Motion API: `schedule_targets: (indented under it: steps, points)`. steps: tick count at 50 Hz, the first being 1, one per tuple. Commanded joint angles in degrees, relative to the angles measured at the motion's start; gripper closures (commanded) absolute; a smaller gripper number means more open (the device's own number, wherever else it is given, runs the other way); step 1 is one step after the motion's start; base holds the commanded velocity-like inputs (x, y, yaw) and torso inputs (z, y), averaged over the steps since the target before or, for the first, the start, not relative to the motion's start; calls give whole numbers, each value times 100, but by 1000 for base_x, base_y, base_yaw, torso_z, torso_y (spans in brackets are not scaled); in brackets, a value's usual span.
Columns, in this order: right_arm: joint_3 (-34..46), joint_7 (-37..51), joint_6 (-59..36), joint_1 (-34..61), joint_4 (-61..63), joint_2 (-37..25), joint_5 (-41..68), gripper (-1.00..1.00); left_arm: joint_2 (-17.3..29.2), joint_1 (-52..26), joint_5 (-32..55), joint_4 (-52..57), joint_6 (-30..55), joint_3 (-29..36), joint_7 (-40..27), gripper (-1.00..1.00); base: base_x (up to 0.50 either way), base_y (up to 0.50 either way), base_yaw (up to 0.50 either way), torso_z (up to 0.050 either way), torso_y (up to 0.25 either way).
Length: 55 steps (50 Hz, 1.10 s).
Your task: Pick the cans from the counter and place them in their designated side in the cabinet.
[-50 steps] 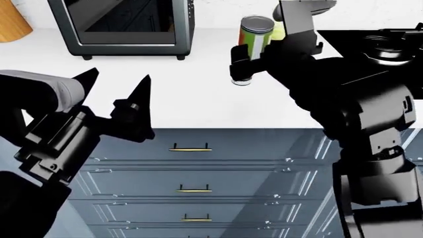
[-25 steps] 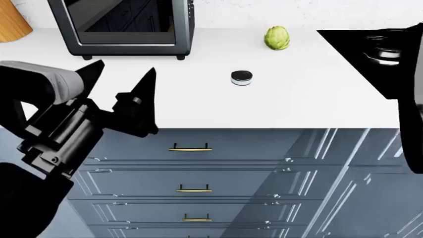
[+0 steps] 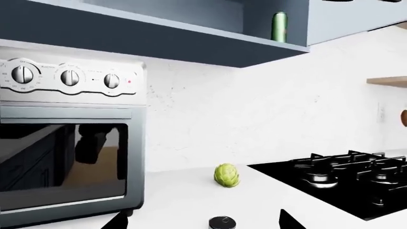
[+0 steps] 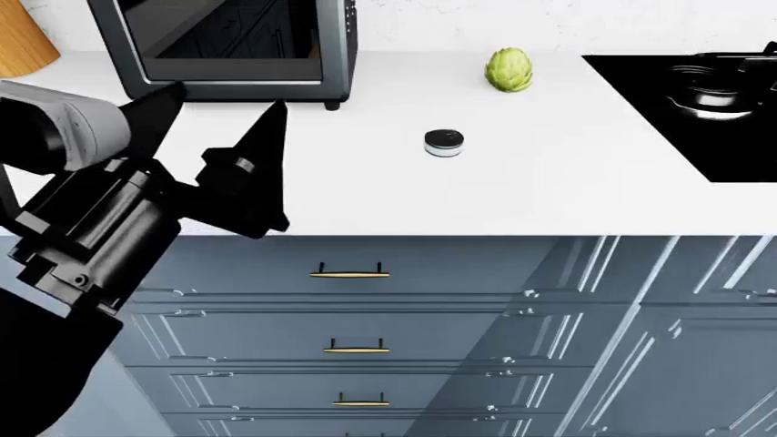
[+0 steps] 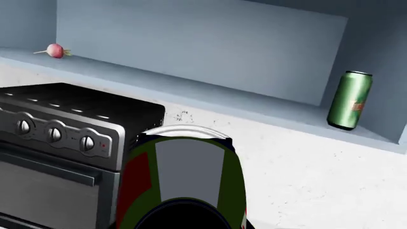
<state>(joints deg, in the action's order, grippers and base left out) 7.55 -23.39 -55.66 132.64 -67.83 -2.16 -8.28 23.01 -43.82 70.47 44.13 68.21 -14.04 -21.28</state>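
Note:
The short flat tin point(image 4: 445, 143) with a dark lid stands on the white counter point(image 4: 570, 182). In the left wrist view the same tin point(image 3: 223, 222) lies ahead of my left gripper point(image 3: 200, 225), between its two spread fingertips and apart from them. My left gripper point(image 4: 218, 109) is open and empty, hovering over the counter's front left. The tall can point(image 5: 181, 181), with a green, white and red label and a silver top, fills the right wrist view, and my right gripper point(image 5: 184, 223) is shut on it, raised to the level of the open cabinet point(image 5: 190, 52). The right arm is out of the head view.
A toaster oven point(image 4: 231, 45) stands at the back left, a green artichoke point(image 4: 509, 70) behind the tin, and a black stovetop point(image 4: 698, 100) at the right. On the cabinet shelf sit a green soda can point(image 5: 350, 100) and a radish point(image 5: 56, 50). Drawers point(image 4: 352, 309) run below the counter.
My right arm has lifted the tall can off the counter and risen out of the head view. The left gripper has shifted slightly up and to the left, still open.

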Motion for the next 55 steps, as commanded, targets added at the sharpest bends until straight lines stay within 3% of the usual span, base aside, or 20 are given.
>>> schedule_targets:
  steps: [1, 17, 22, 30, 35, 44, 55]
  points:
    - [-406, -438, -266, 236, 166, 127, -828, 100, 94, -458, 514, -3, 174, -21, -342, -100, 0, 0, 0, 0, 0]
    - [-406, -438, -266, 236, 166, 127, -828, 100, 425, -1140, 1624, -2, 307, -134, -1145, -100, 0, 0, 0, 0, 1]
    - [-406, -438, -266, 236, 166, 127, -828, 100, 576, -1551, 2333, -166, 240, -74, -1643, -100, 0, 0, 0, 0, 0]
    - [-406, -438, -266, 236, 166, 127, -828, 100, 1214, -2835, 4054, -846, -74, 710, -3052, -100, 0, 0, 0, 0, 1]
    - [-406, -438, -266, 236, 166, 127, -828, 100, 1341, -3516, 4923, -1423, -437, 1356, -3722, -100, 0, 0, 0, 0, 0]
    - [-406, -438, -266, 236, 166, 127, -828, 100, 1325, -4134, 5764, -1953, -985, 1662, -4082, -100, 0, 0, 0, 0, 1]
    - [-406, -438, -266, 236, 166, 127, -828, 100, 1351, -4617, 5927, -2129, -1032, 1883, -4175, -100, 33, 0, 0, 0, 1]
